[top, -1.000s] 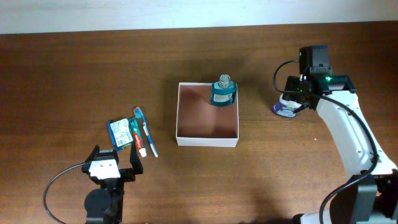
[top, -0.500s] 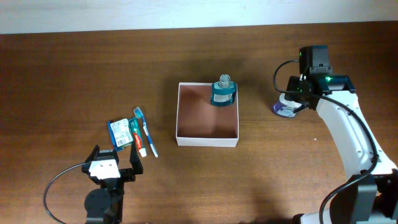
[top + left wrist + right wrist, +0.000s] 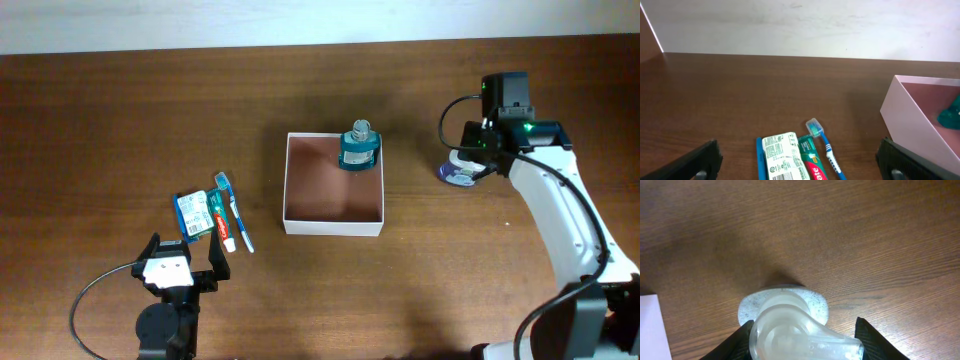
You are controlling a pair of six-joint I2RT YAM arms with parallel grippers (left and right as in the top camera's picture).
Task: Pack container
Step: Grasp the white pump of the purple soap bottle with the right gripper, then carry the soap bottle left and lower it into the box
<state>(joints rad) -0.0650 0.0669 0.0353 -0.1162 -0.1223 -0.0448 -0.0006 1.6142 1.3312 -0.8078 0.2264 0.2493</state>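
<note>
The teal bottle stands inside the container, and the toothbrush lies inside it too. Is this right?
No. The teal bottle stands inside the container, but the toothbrush lies on the table, left of it, as the overhead view shows.

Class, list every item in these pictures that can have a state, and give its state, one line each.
container: open-topped, one bottle inside.
teal bottle: upright in the container's far right corner.
toothbrush: lying flat on the table.
toothpaste tube: lying flat beside the toothbrush.
blue packet: lying flat beside the tube.
clear bottle: standing on the table, gripped.
left tool: open, empty.
right tool: shut on the clear bottle.
</note>
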